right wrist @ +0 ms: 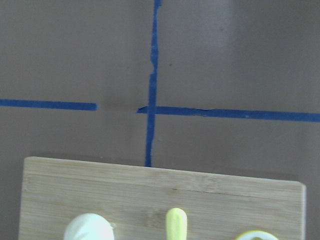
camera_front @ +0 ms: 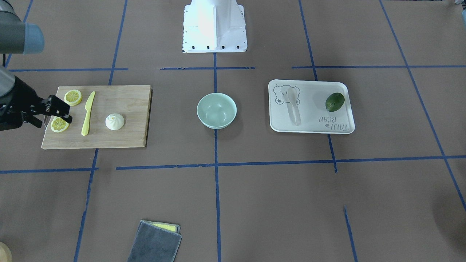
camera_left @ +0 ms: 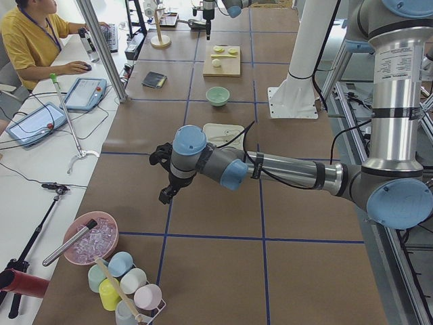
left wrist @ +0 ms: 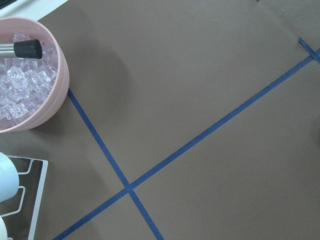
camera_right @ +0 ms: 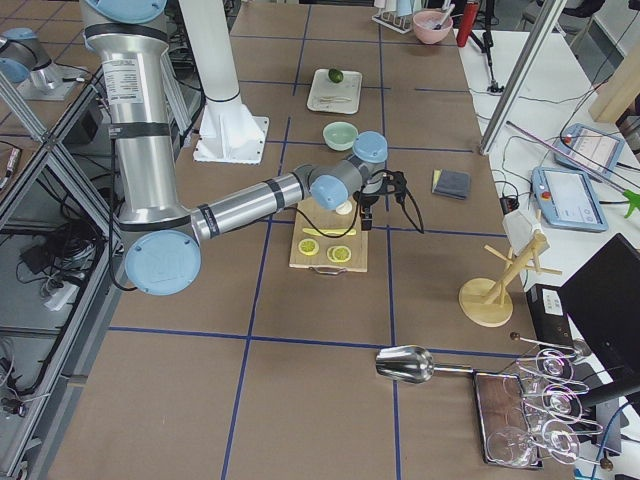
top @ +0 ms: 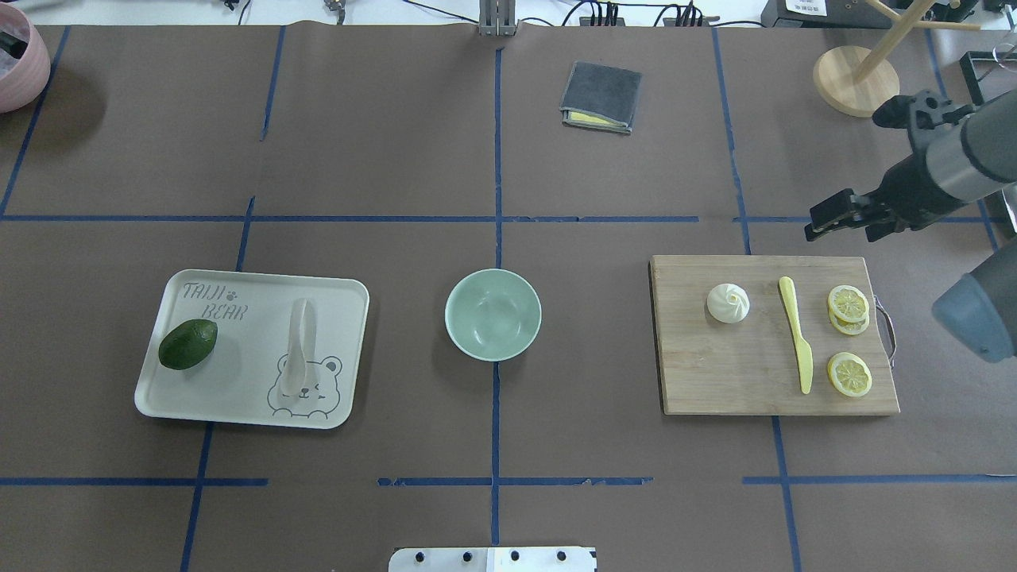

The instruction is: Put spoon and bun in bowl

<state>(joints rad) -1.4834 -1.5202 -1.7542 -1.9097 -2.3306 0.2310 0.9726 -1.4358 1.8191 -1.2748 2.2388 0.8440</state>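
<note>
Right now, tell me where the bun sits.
Overhead view: the bun lies on the cutting board, right of the bowl, just left of the yellow knife.

bowl [top: 493,314]: 1, mint green
spoon [top: 301,345]: 1, pale plastic
bun [top: 728,303]: 1, white
lemon slices [top: 849,374]: 3 in overhead view, 2 of them overlapping
knife [top: 797,334]: 1, yellow plastic
cutting board [top: 715,373]: 1, wood
tray [top: 238,381]: 1, white w/ bear print
green fruit [top: 187,344]: 1, dark, oval
cloths [top: 601,95]: 2 stacked, grey over yellow
ice bucket [left wrist: 55,85]: 1, pink, 1 tool handle sticking out of it
cups [camera_left: 133,279]: 5+ in a rack, too small for exact nr
wood stand [top: 856,79]: 1
metal scoop [camera_right: 405,365]: 1
robot arms [camera_left: 284,169]: 2
operator [camera_left: 34,40]: 1, yellow shirt
</note>
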